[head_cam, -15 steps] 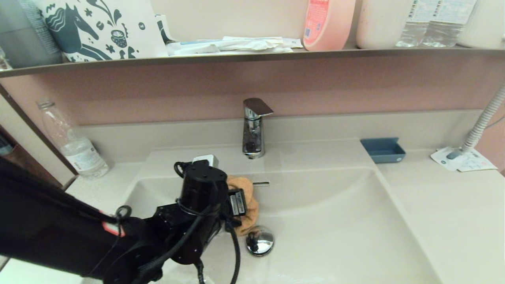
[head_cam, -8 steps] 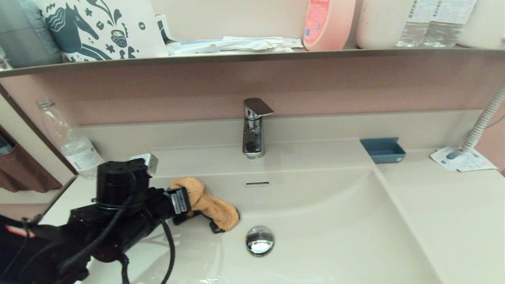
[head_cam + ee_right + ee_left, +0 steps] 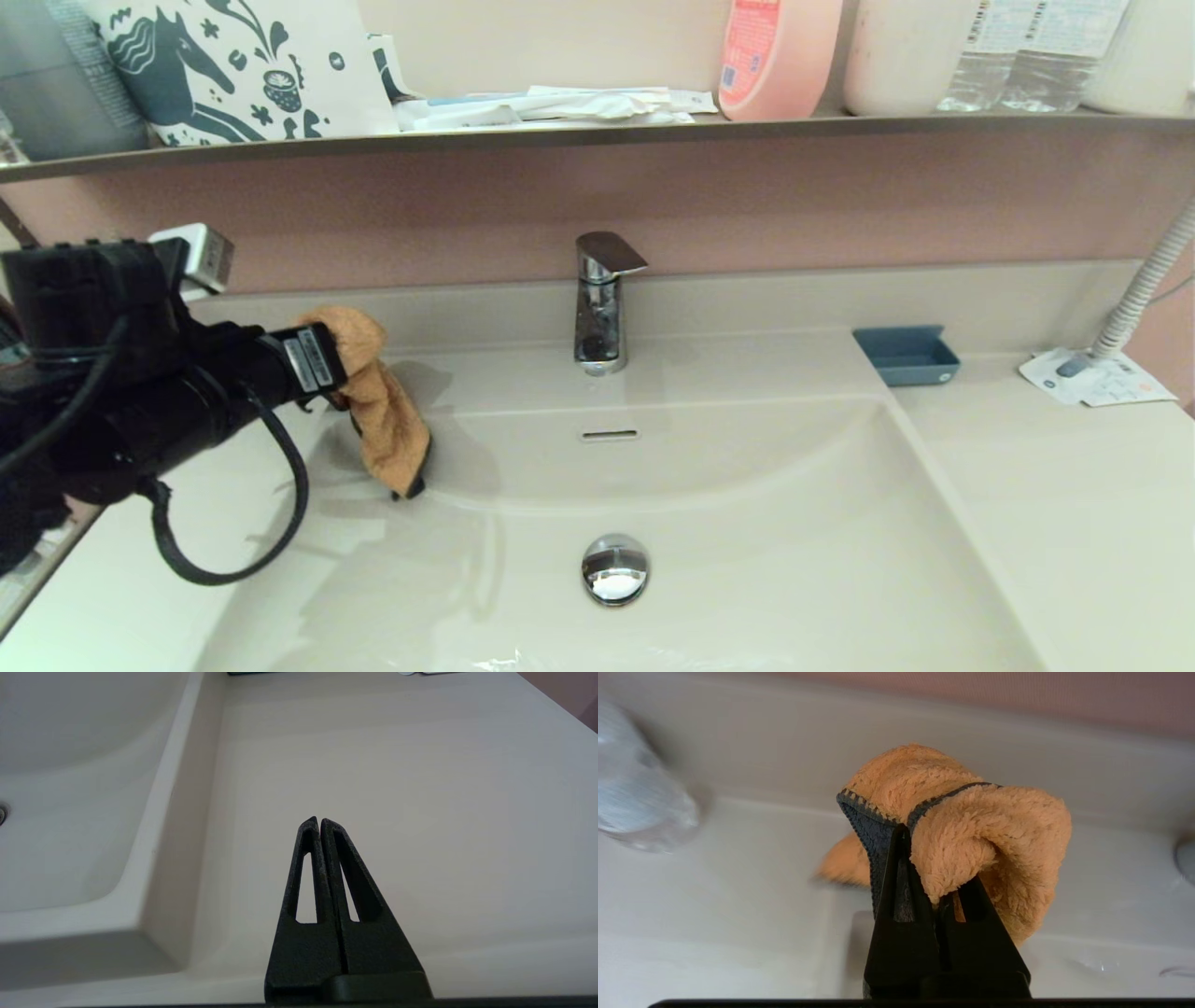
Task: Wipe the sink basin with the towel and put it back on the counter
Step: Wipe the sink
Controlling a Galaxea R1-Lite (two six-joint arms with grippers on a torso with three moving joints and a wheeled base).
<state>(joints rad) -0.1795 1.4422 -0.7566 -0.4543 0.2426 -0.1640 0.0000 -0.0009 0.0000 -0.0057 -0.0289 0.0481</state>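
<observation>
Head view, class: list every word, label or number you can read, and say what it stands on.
None can be read.
Pink bottle label: too blurred.
Water bottles labels: too small.
Paper card on the counter: print illegible.
Left gripper sticker: too small.

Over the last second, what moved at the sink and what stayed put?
The left gripper, shut on the towel throughout, lifted it from beside the drain plug up and toward the sink basin's left rim; it now hangs clear of the floor. Nothing was released. Faucet, blue tray and right gripper stayed.
</observation>
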